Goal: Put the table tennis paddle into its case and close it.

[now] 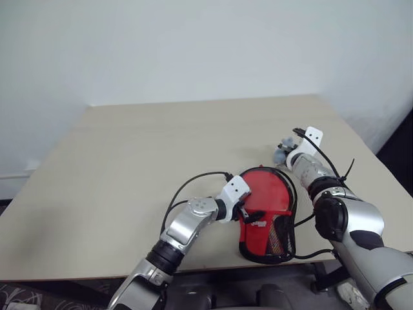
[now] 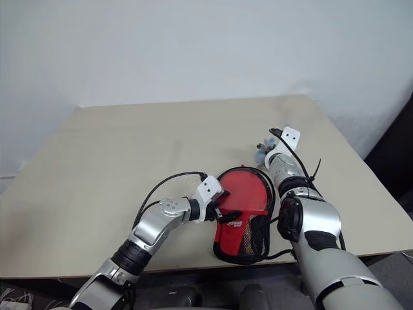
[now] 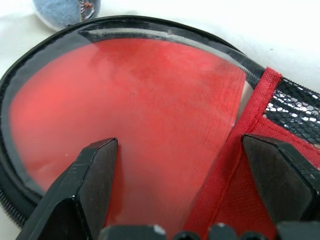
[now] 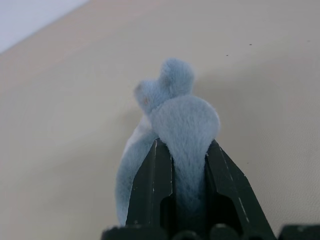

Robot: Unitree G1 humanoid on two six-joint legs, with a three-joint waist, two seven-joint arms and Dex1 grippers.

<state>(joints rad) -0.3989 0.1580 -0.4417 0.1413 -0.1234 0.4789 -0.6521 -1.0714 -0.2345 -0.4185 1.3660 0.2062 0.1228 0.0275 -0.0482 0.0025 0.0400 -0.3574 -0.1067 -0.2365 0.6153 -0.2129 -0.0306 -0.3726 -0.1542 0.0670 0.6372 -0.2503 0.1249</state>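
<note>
— Where is the case (image 1: 266, 215) now?

— It lies flat at the near edge of the table (image 1: 129, 168), about 6 o'clock, between the two arms. Its round red part points to 12 o'clock. The dark netted part points back at the robot. I cannot tell if the table tennis paddle is inside it.

— What are the grippers doing?

— The left gripper (image 3: 185, 175) is spread wide over the red cloth – nothing is in it. The right gripper (image 4: 182, 165) is pinched tight on the grey plush charm (image 4: 172, 125), out at 12 to 1 o'clock from the case.

— What could go wrong?

— I think the charm hangs on the zip. If the right arm pulls hard and the left one does not press down, the whole case may slide off the edge. The soft fluff could also slip out of the pinch.
</note>
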